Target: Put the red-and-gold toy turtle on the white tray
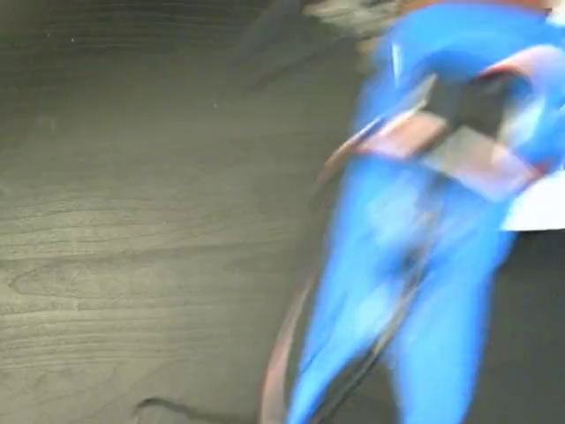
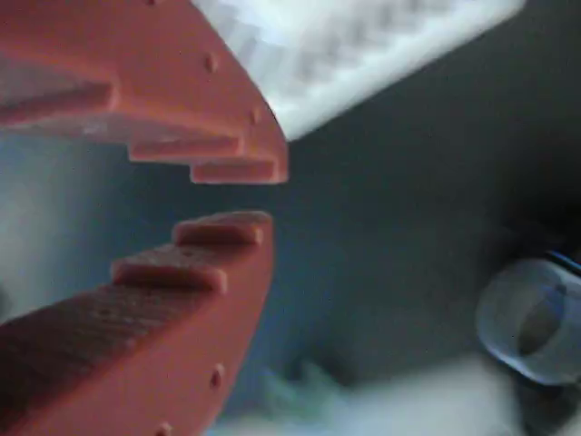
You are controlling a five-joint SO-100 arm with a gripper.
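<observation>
Dark table (image 1: 132, 221); empty pincer (image 2: 238, 195) nearly closed, white tray (image 2: 363, 54) beyond.

Dark woodgrain tabletop (image 1: 132, 221), dimly lit

White tray (image 2: 363, 54): seen only as a blurred pale slab at the top of the wrist view, one straight edge running diagonally from the upper right corner down toward the middle. Lies flat on the dark desk (image 2: 399, 200). Faint grey mottling across its surface; stripes too smeared to make out. Possibly a white corner (image 1: 540, 208) at the right edge of the fixed view. Red-and-gold toy turtle: not discernible in either view.
</observation>
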